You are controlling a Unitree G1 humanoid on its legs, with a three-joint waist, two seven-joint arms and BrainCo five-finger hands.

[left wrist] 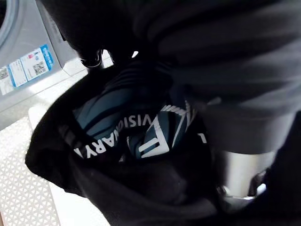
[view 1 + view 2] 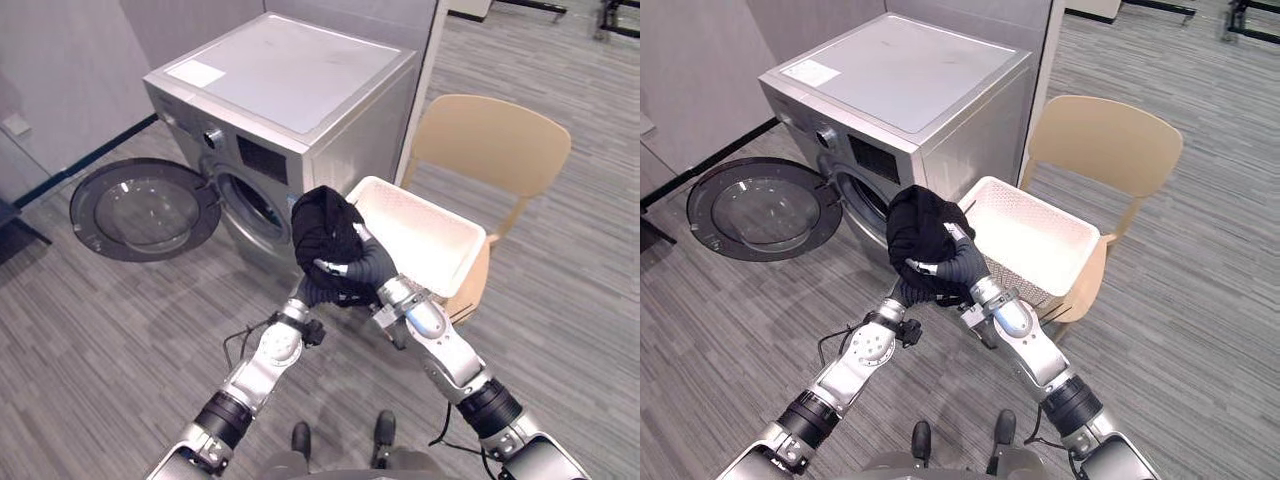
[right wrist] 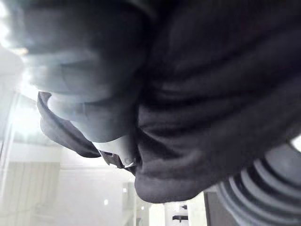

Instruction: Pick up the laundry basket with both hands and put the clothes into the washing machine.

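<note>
Bunched black clothes (image 2: pixel 322 232) hang between white basket (image 2: pixel 432 240) and open-doored washing machine (image 2: pixel 290 85).

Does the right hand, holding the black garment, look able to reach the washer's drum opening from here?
Probably yes. The door hangs open to the left, the drum opening faces the right hand and its black garment, and nothing lies between; the basket sits on the chair.

We reach both arms forward, forearms converging until wrists nearly meet. Our left hand (image 2: pixel 312 292) sits low, under our right, tucked beneath black garment (image 2: pixel 322 225). Our right hand (image 2: pixel 362 262) above it, ribbed back upward, fingers curled onto garment.
</note>
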